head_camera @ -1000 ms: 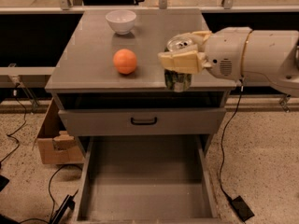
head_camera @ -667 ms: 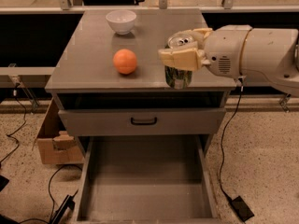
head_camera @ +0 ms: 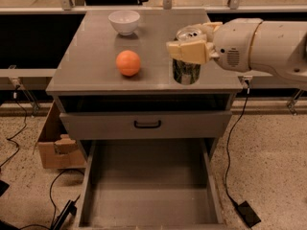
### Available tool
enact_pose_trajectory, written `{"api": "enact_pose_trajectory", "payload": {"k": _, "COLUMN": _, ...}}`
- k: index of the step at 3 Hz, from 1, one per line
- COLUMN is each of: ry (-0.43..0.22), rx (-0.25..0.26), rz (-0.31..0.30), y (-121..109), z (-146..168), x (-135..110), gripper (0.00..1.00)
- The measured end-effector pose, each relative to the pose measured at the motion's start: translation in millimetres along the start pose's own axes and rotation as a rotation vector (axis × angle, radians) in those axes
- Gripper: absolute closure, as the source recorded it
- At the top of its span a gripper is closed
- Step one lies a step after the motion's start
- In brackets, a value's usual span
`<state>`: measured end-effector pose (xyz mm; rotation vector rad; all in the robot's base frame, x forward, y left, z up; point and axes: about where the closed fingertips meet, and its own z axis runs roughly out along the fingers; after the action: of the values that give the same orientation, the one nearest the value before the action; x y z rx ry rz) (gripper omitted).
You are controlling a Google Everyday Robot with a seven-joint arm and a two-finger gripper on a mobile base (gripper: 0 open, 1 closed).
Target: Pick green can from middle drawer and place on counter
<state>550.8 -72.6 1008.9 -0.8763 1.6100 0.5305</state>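
The green can (head_camera: 185, 72) is held upright above the front right of the counter (head_camera: 96, 61), its silver top (head_camera: 188, 33) showing above the fingers. My gripper (head_camera: 191, 41) reaches in from the right and is shut on the green can's upper part, with one cream finger (head_camera: 188, 51) across its front. The can's base is well above the counter surface. The middle drawer (head_camera: 148, 190) is pulled out below, with a bare grey floor.
An orange ball (head_camera: 128, 63) sits mid-counter, left of the can. A white bowl (head_camera: 124, 21) stands at the back. A closed drawer front with a black handle (head_camera: 147, 124) is above the open drawer. A cardboard box (head_camera: 55, 145) and cables lie on the floor to the left.
My gripper has moved the can slightly back from the counter's front edge, further over the counter. The ball and bowl have not moved.
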Motion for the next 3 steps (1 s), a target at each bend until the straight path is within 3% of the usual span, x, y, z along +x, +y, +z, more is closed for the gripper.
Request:
{"api": "enact_pose_trajectory", "payload": {"k": 2, "ry": -0.075, "rx": 0.204, "rz": 0.163, "y": -115, "z": -15, "x": -34, "gripper": 1.0}}
{"api": "enact_pose_trajectory", "payload": {"k": 3, "ry": -0.148, "rx": 0.261, "rz": 0.208, "y": -170, "z": -5, "x": -49, "gripper": 1.0}}
